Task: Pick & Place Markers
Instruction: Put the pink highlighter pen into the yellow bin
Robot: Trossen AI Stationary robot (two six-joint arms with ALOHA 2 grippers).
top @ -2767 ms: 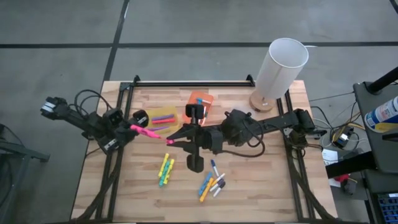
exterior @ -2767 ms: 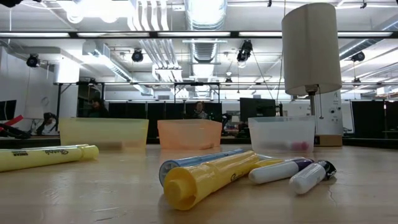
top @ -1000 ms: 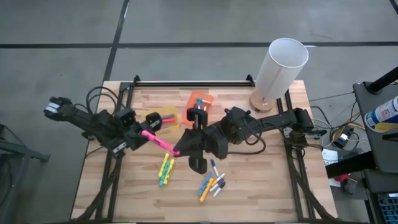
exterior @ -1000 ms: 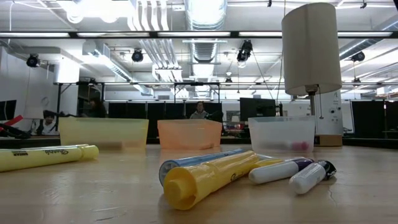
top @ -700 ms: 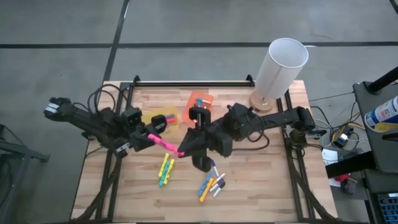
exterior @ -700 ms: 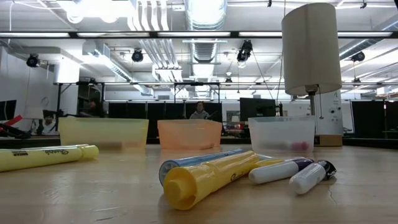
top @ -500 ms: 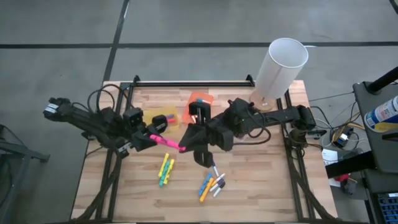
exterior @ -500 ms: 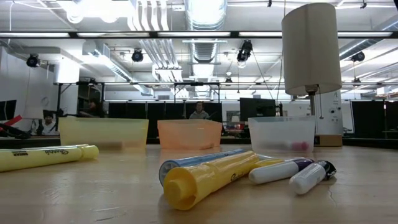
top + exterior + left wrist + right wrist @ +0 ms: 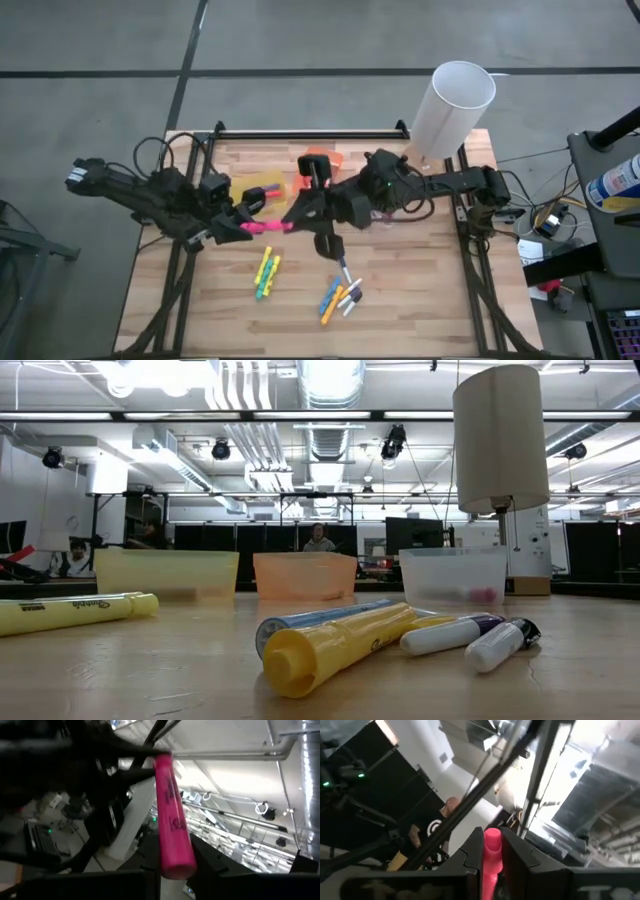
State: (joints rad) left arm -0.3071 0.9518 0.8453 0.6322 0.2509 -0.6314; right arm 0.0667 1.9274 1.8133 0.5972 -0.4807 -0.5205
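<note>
The pink marker hangs in mid-air above the table's middle, gripped at one end by the left gripper and at the other by the right gripper. It looks like a handover; next, one gripper must let go.

- The pink capped marker is held off the wooden table, spanning between the left gripper and the right gripper, each clamped on one end.
- The yellow plastic bin sits behind the marker; the orange plastic bin is right of it.
- Loose markers lie in front; another cluster lies right of them.
- The white cylinder stands at the back right corner.
</note>
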